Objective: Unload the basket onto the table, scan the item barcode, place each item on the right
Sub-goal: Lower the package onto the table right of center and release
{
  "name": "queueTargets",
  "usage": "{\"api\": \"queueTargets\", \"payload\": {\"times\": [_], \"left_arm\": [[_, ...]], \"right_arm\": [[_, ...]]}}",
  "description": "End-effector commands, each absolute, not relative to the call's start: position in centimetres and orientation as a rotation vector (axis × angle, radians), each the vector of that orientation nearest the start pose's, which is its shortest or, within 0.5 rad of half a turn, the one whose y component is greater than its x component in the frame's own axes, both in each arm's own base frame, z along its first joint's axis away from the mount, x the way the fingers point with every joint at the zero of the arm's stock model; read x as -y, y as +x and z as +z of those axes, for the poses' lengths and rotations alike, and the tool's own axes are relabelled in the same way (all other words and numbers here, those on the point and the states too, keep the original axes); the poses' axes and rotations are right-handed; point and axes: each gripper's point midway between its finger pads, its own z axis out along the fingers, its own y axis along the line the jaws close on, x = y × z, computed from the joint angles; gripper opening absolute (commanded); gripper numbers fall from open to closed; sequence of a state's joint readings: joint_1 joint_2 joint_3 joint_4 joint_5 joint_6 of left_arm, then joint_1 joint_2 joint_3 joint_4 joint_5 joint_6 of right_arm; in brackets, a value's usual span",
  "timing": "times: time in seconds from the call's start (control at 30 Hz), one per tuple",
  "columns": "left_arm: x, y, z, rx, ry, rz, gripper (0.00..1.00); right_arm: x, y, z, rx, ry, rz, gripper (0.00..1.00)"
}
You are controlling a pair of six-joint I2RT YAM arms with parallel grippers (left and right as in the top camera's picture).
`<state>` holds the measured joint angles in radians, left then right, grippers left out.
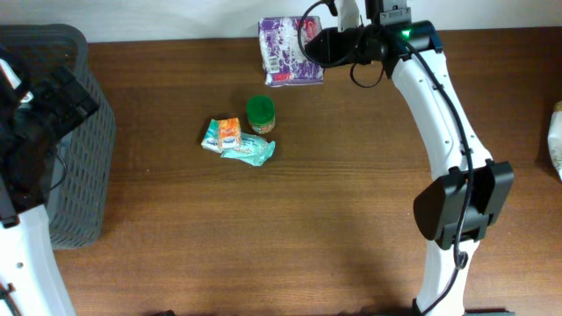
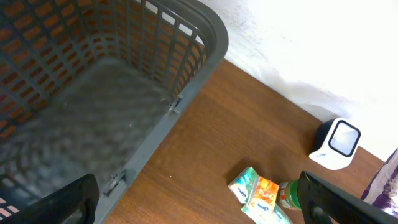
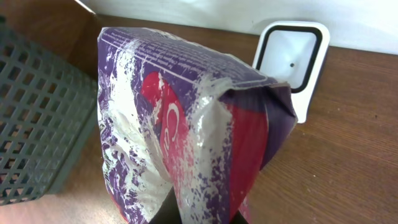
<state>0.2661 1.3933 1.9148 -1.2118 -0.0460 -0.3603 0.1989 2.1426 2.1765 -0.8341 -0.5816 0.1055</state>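
The overhead camera looks straight down on the whole desk (image 1: pixel 290 228), with the basket (image 1: pixel 79 175) at left and the bag (image 1: pixel 285 53) at the far edge. The left wrist camera hangs above the basket, tilted toward the right and far side, and catches the packets (image 2: pixel 258 193) and scanner (image 2: pixel 336 144) at a distance. The right wrist camera sits tight against the bag, facing left; scanner and basket show behind it.

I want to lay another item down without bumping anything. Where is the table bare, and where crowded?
Bare wood: the broad front strip below the packets, between basket and right arm; also the gap between basket and packets. Crowded: the back edge, with purple bag, jar and scanner.
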Motion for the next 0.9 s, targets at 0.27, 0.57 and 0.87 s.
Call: {"api": "queueTargets", "payload": {"times": [0.27,0.57,0.87], "left_arm": [[-10.2,33.0,39.2,-2.132,-0.737,0.015,0.99],[-10.2,33.0,39.2,-2.132,-0.737,0.015,0.99],[-10.2,33.0,39.2,-2.132,-0.737,0.015,0.99]], "right_arm": [[-20.8,51.6,26.9,-2.290,-0.416,0.911,0.04],[-17.2,52.0,23.8,-2.446,-0.274,0.635,0.04],[-0.1,45.3,18.6,-2.760,0.197,-0.668,0.04]]}}
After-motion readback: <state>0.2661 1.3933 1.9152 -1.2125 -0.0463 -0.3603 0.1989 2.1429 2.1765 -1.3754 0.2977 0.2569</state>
